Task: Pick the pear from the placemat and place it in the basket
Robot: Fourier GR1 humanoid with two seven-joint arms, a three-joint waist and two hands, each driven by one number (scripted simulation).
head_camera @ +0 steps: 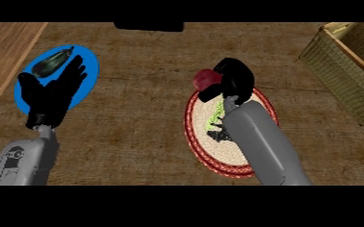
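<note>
Your right robot hand (231, 79) is curled round the red pear (206, 78) above the mat (195, 125); left robot hand (53, 91) rests open over the blue plate (89, 57), basket (338, 60) far right.

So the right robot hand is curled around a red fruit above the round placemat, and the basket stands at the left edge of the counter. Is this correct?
Not quite. The head view shows the basket at the right edge of the counter, not the left. The rest holds: the right robot hand is curled around the red fruit above the round placemat.
</note>
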